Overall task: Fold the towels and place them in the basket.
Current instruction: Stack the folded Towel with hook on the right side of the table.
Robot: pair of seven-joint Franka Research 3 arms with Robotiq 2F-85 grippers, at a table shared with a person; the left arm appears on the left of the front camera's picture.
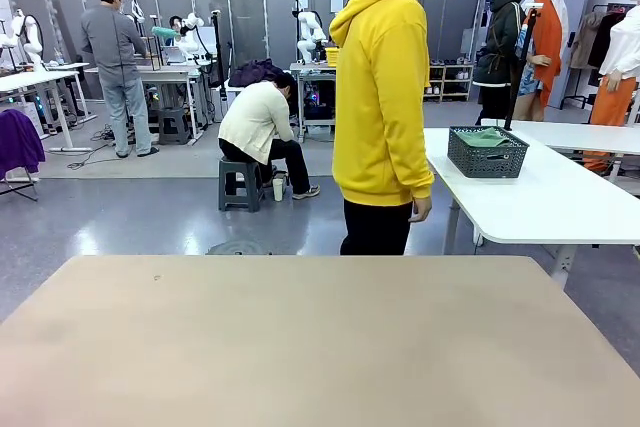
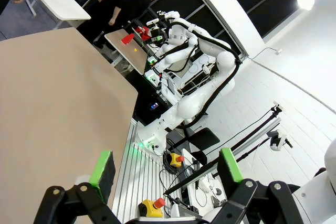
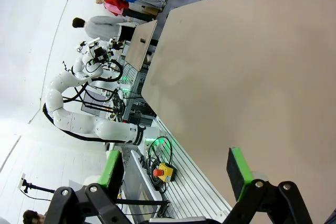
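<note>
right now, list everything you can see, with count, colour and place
table: 1, beige, between robot and person
basket: 1, dark grey, on the white side table to the right
towel: at least 1, green, in the basket
side table: 1, white, far right
person: 1, yellow hoodie, standing at the table's far edge
left gripper: 1, black with green pads, open, off the table's edge
right gripper: 1, same colours, open, at the table's edge

Our table (image 1: 300, 347) has a smooth, matt beige top with no grain that we can see. The white table (image 1: 560, 197) beside it looks smooth with a faint sheen. The basket (image 1: 487, 157) on it reads as dark lattice plastic, holding soft green cloth (image 1: 487, 137). Our grippers' pads (image 2: 103, 166) look like matt green rubber on black, hard-looking fingers. The floor (image 1: 150, 217) is glossy grey.
</note>
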